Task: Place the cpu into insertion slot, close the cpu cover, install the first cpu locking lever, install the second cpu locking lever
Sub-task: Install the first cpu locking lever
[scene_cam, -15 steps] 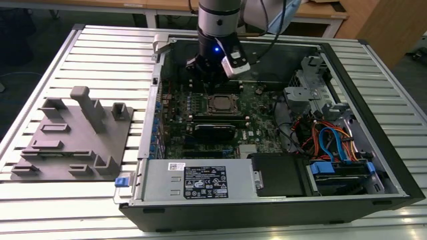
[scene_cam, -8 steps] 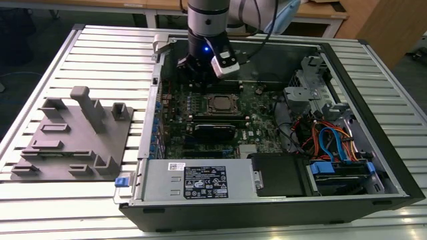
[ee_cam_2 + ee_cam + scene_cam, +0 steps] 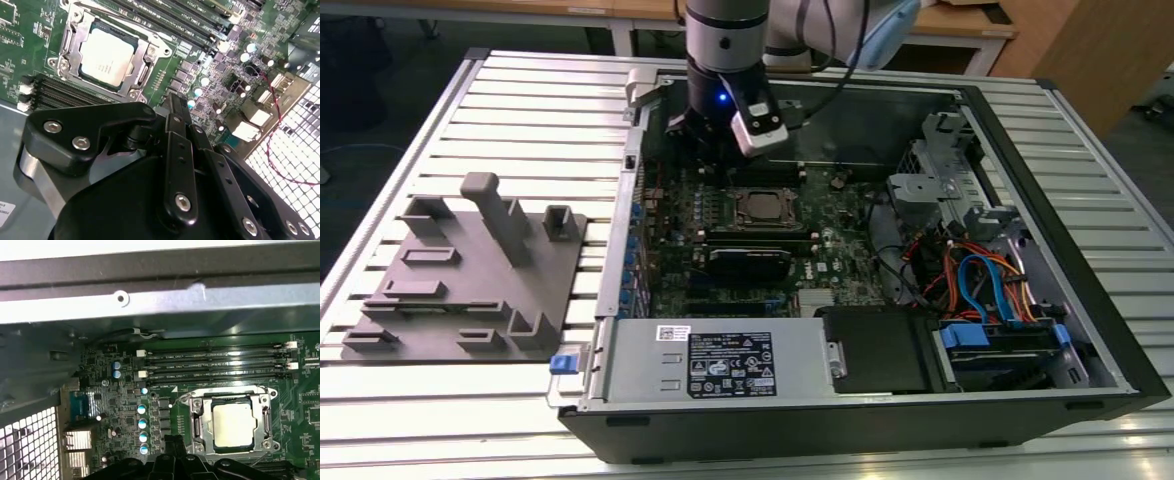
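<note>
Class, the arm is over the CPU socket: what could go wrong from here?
The gripper hangs close above the capacitors beside the cpu cover; a low sideways move might knock them. The cover lies over the cpu, but whether it is locked down is unclear; uneven pressure might shift it.

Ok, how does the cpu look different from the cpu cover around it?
The cpu is a solid, plain square; the cpu cover is an open frame with a square window. The cpu is smaller and lies inside that window. Both are silvery metal and lie flat on the green board.
</note>
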